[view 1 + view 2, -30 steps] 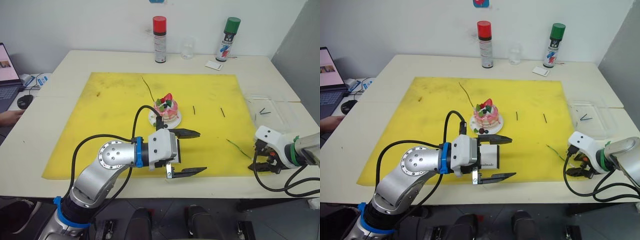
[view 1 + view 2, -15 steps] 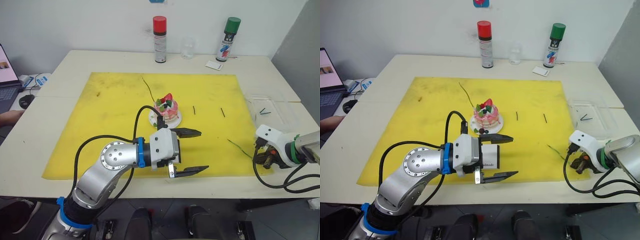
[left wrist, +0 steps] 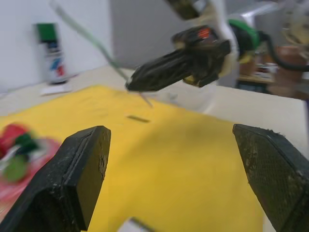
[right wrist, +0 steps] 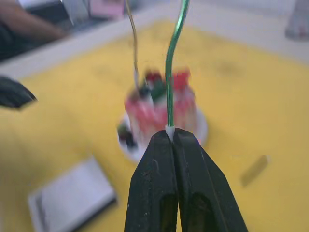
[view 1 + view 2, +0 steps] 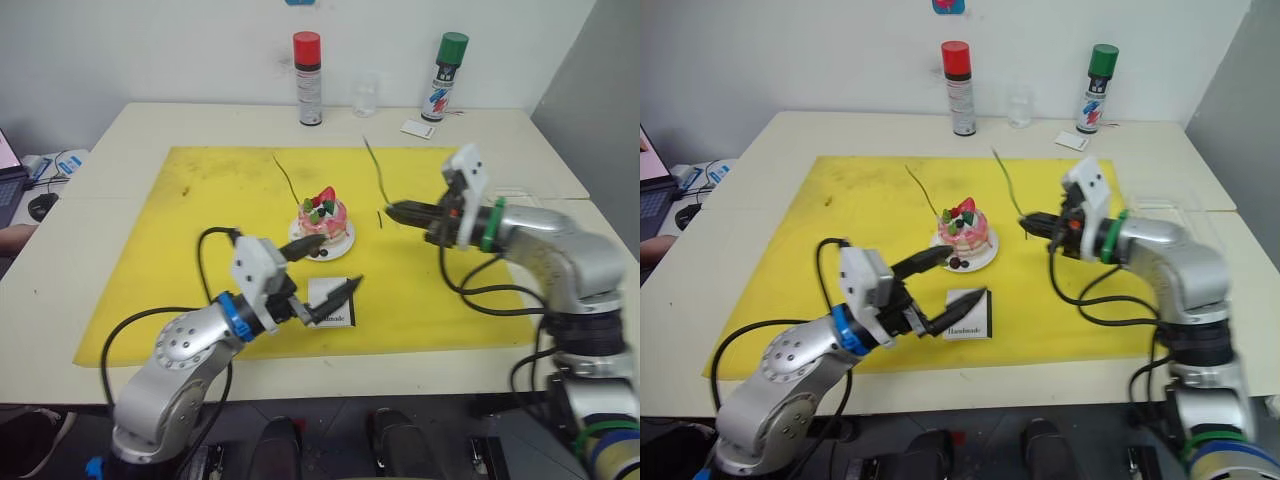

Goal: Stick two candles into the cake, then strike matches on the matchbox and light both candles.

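1. Right wrist view: the right gripper (image 4: 170, 137) is pinching a green candle (image 4: 172, 72) by its pale end, holding it upright and aimed toward the cake (image 4: 160, 106), probably for planting.
2. The left gripper (image 5: 325, 275) is hovering with its fingers spread wide above the matchbox (image 5: 331, 302), likely readying a grasp.
3. Counting: two candles, the second candle (image 5: 284, 175) already standing in the one cake; one matchbox; one match (image 5: 379, 218) beside the plate; two spray cans (image 5: 307, 64).

Lab or workroom, bare white wall (image 5: 150, 50), laptop (image 5: 8, 170), spray cans (image 5: 307, 65)
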